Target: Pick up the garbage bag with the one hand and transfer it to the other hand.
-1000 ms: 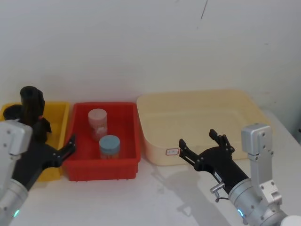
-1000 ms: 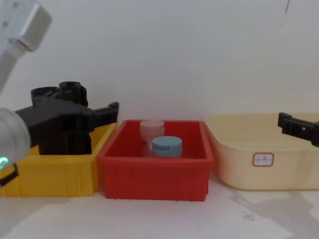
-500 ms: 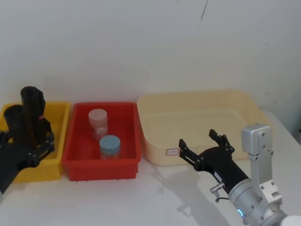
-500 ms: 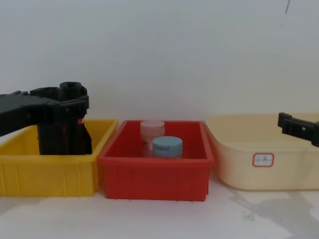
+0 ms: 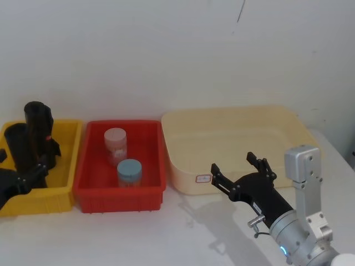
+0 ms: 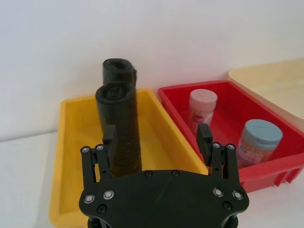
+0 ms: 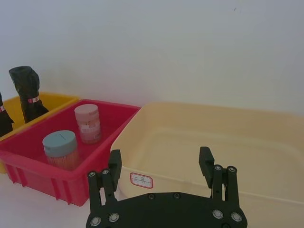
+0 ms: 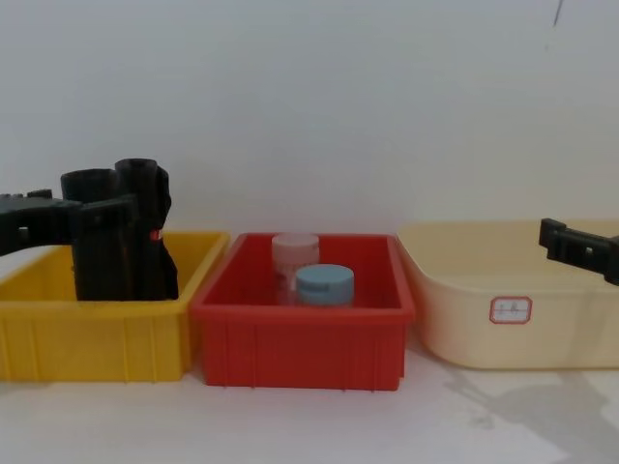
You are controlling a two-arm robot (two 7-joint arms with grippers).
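- White wall [image 5: 166, 55] behind; garbage bag [image 6: 118, 128] stands upright in yellow bin [image 6: 76, 142], beside twin roll [image 6: 119, 71].
- Left gripper [image 6: 156, 135], jaws spread, sits off-centre: closing might topple it.
- Right gripper [image 5: 233, 163] hangs open, well apart.

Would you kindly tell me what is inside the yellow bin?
Two black bag rolls stand upright in the yellow bin: a front roll and a rear roll. The floor behind them is bare.
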